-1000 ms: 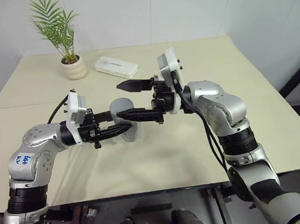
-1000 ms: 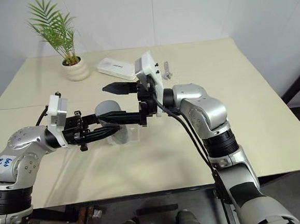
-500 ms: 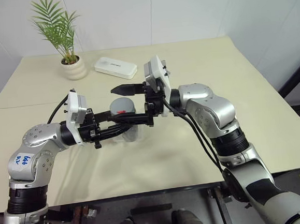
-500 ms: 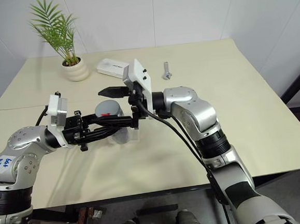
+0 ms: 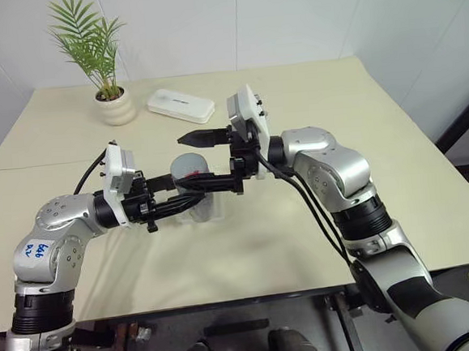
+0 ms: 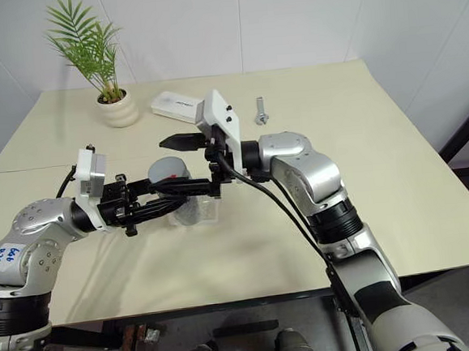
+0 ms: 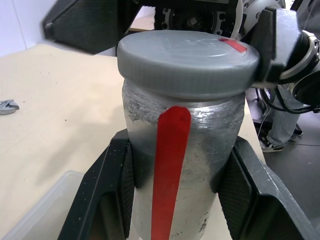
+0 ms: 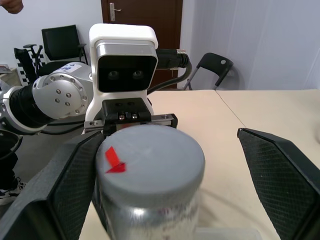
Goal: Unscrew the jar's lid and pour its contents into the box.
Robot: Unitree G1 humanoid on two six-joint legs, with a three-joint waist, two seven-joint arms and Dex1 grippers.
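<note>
Silver metal shows between the two black fingers of the left gripper point(image 7: 172, 200), which is clamped on the body of the jar point(image 7: 200, 165) and holds it upright above the table point(image 5: 305, 243), lid uppermost. In my judgement this grip low on the body serves to brace the jar against turning while leaving the cap free. A red strip runs down the jar's side.

The grey lid point(image 8: 150, 155) is seated on the jar, with a small red mark on top; unscrewing appears not yet done. The right gripper point(image 5: 194, 156) comes in level from the opposite side, its jaws spread wide, one finger on either side of the lid and neither visibly pressing on it. That straddle suits closing on the rim and twisting.

Just beyond the jar lies the box point(image 6: 209, 214), clear plastic, flat on the table, so little travel should be needed to pour. The contents cannot be seen.

Further back stand a metal bolt point(image 6: 259, 110), a white case point(image 5: 180, 106) and a potted plant point(image 5: 104, 72), well apart from the work.
</note>
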